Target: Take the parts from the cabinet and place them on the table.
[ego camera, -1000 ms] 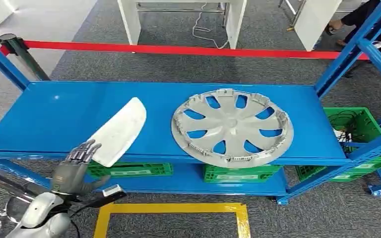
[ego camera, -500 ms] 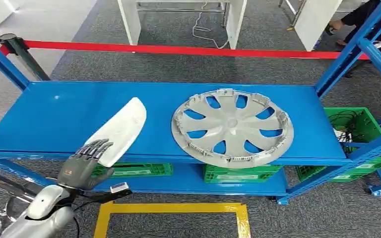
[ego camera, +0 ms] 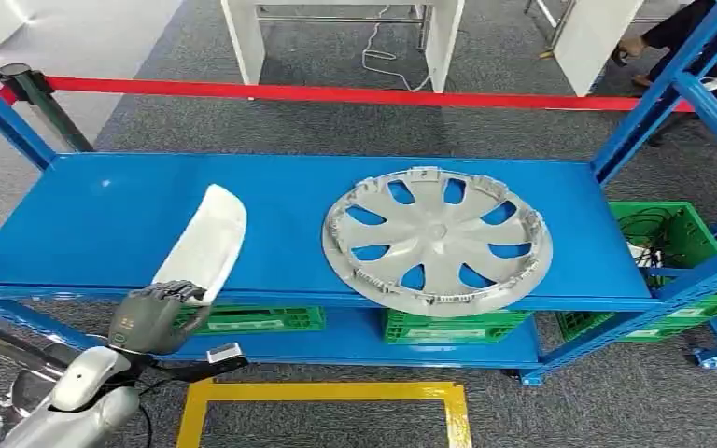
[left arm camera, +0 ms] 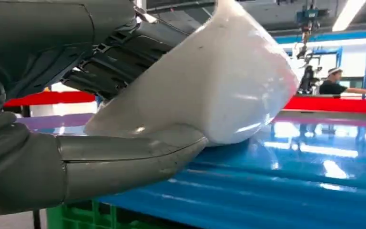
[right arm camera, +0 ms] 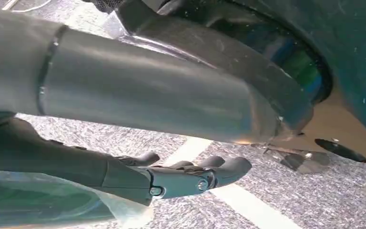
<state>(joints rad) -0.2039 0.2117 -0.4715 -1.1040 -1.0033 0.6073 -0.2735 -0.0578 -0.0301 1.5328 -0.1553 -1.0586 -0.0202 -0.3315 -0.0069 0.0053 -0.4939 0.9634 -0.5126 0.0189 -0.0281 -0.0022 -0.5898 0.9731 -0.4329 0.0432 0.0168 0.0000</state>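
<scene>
The left hand (ego camera: 154, 315) grips the near end of the white cover (ego camera: 203, 245), thumb (left arm camera: 128, 155) under it and fingers (left arm camera: 119, 57) over, tilting it up off the blue shelf (ego camera: 84, 224) at the front edge. The hubcap (ego camera: 437, 241) lies flat on the shelf, well right. The right hand (right arm camera: 138, 179) holds nothing, fingers loosely apart

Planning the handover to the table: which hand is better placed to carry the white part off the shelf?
Left. The left hand already grips the white part at the shelf edge; the right hand hangs by the floor.
</scene>
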